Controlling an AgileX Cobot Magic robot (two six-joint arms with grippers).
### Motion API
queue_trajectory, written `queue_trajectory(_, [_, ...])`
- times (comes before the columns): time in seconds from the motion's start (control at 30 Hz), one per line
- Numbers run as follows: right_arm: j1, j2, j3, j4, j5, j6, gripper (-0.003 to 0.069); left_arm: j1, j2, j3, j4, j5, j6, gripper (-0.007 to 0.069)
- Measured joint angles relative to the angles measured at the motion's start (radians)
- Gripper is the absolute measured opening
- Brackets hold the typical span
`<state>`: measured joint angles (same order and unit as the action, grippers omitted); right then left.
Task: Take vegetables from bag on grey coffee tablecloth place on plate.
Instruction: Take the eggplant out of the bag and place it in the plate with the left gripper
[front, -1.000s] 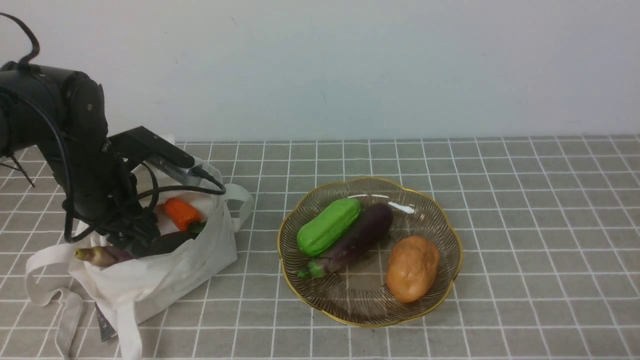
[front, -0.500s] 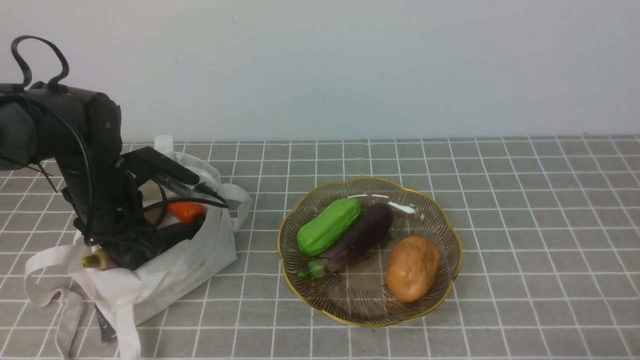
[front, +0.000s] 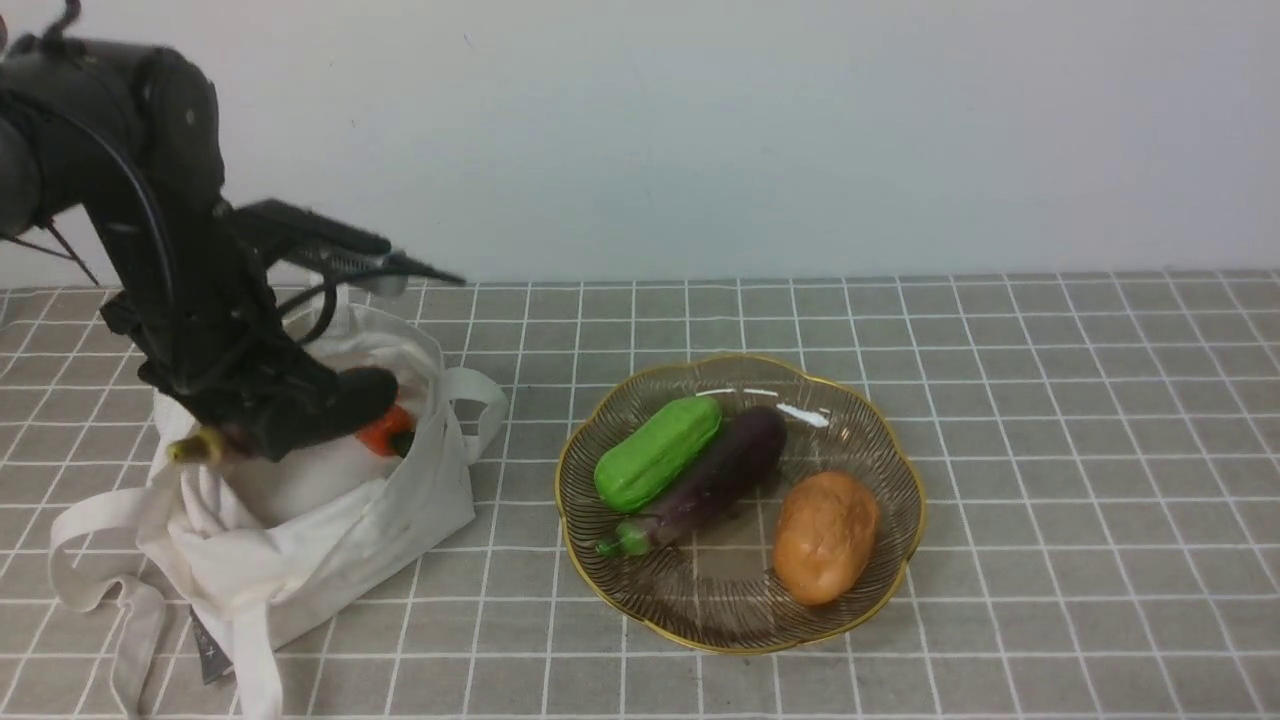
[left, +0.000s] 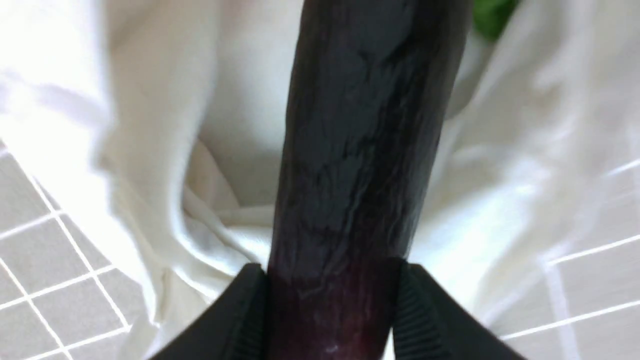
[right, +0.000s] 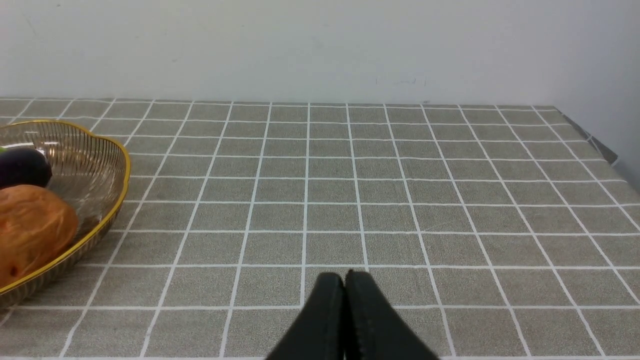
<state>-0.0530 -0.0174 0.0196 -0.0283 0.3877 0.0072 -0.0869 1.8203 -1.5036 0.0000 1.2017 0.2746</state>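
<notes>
left gripper (left: 330, 282) pinches the slim dark eggplant (left: 360, 150) near its stem end, just above the open bag (front: 330, 520). right gripper (right: 345, 282) hovers over the grey tablecloth (right: 400, 175), its tips pressed together. behind the eggplant the small orange vegetable (front: 383, 432) lies in the bag, with the plate (front: 563, 520) near the bag's right.
</notes>
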Motion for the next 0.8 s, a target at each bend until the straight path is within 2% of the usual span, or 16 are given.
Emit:
queue_trajectory(0.23, [0.000, 0.000, 0.000, 0.000, 0.000, 0.000, -0.0013, -0.035, -0.205, -0.009, -0.111, 0.022, -0.003, 0.0290])
queue_trajectory(0.4, [0.000, 0.000, 0.000, 0.000, 0.000, 0.000, -0.0013, -0.189, -0.289, -0.013, -0.183, 0.033, 0.011, 0.0290])
queue_trajectory(0.6, [0.000, 0.000, 0.000, 0.000, 0.000, 0.000, -0.0013, -0.389, -0.187, -0.013, -0.212, -0.005, -0.006, 0.0290])
queue_trajectory(0.8, [0.000, 0.000, 0.000, 0.000, 0.000, 0.000, -0.0013, -0.488, -0.007, -0.013, -0.207, -0.153, -0.074, 0.0290])
